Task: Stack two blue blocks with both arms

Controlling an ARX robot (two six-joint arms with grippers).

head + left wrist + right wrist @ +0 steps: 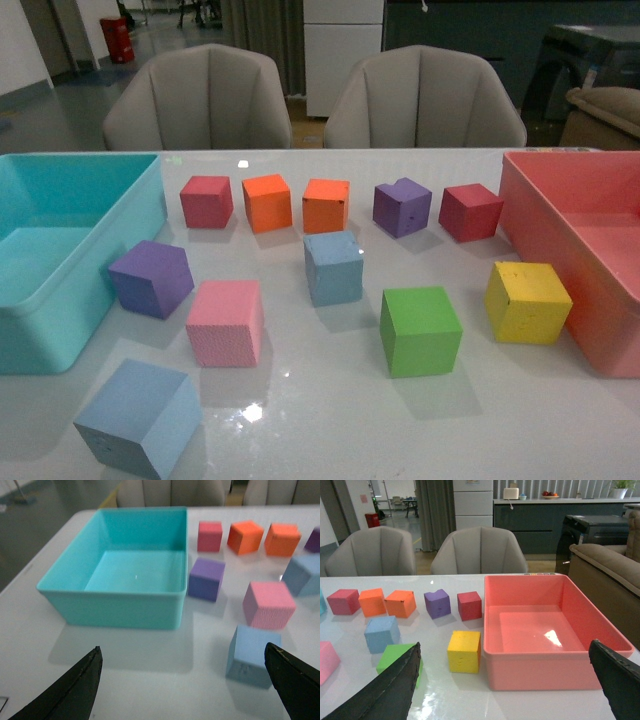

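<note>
Your left gripper had its fingers spread wide with nothing between them, held over the near-left part of the worktop; your right gripper also had its fingers wide apart and empty, over the near-right part; neither arm showed in the front view.

The near blue block sat by the near-left corner, turned at an angle to the near edge and apart from every other block; in the left wrist view one fingertip overlapped its corner, and you could not tell from that whether they touched; the pink block stood just beyond it toward the far edge.

The middle blue block stood flat around the centre of the worktop, well apart from the near one; the right orange block was just behind it in the row by the far edge, beside the left orange block; the green block lay near it toward the near-right corner.

The teal bin lay along the left edge with a purple block just beside its wall; the pink bin lay along the right edge with the yellow block close against its side.
</note>
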